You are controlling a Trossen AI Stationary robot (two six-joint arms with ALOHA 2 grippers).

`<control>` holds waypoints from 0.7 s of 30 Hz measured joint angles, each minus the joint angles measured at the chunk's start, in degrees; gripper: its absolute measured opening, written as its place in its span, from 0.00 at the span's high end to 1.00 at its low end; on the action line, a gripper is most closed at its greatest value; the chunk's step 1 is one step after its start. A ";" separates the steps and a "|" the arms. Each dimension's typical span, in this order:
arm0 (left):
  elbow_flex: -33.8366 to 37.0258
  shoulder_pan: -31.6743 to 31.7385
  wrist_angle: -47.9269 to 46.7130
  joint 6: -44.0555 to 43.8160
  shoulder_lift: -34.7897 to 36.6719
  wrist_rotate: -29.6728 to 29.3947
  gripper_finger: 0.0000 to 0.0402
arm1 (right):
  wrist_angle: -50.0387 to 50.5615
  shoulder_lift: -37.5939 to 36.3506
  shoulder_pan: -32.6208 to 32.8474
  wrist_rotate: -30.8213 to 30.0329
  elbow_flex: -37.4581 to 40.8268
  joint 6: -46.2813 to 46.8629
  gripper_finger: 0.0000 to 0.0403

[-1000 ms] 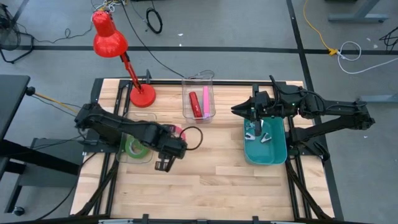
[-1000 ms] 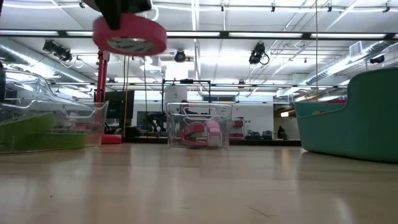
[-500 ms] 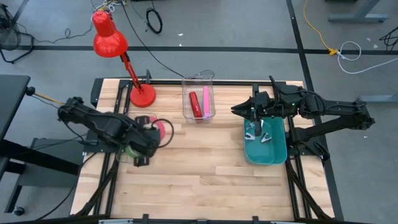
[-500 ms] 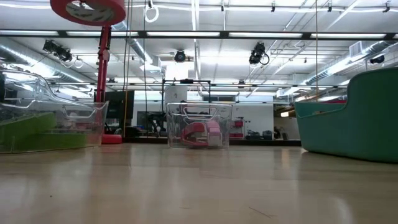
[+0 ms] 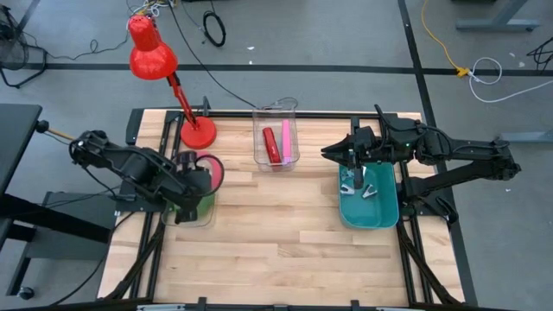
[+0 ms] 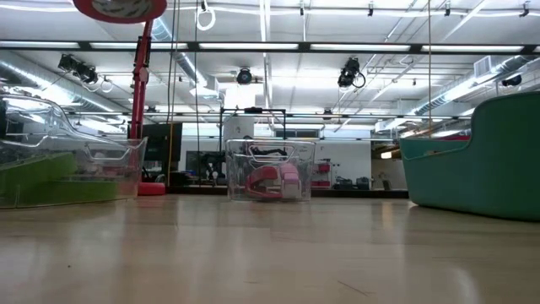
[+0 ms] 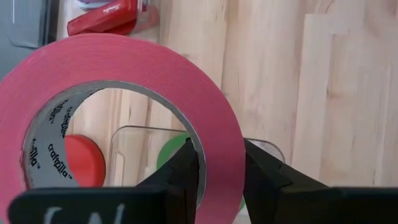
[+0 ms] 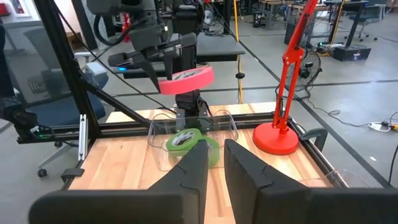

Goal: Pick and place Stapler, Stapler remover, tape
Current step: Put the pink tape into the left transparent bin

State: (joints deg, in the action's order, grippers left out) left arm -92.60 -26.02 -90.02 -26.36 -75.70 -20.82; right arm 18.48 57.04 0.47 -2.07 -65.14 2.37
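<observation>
Since a second ago, the left gripper (image 5: 192, 170) has carried the pink-red tape (image 5: 210, 169) back from mid-table to above the clear tray (image 5: 204, 218) holding the green tape (image 8: 182, 140), its fingers pinching the ring's wall. The right gripper (image 5: 347, 162) hovers over the teal bin (image 5: 384, 215); it is not spread. A release off-centre could land the ring on the tray's rim and let it roll away.
</observation>
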 joint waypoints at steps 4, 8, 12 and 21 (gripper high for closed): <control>1.22 -0.01 0.08 0.03 1.43 -0.40 0.76 | -0.02 0.00 0.00 0.00 0.00 0.16 0.86; 5.76 -0.64 0.67 -0.36 3.45 -0.46 0.76 | -0.02 0.00 0.00 0.00 0.00 0.15 0.86; 11.14 -1.64 2.50 -1.92 6.04 -0.36 0.76 | -0.02 0.00 0.00 -0.02 0.00 0.15 0.86; 22.65 -2.58 6.31 -4.54 11.05 0.03 0.76 | -0.02 0.00 0.00 -2.36 0.00 0.13 0.86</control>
State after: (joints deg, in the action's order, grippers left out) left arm -69.95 -28.60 -83.70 -30.90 -64.65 -20.80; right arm 18.46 57.04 0.47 -4.43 -65.14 2.50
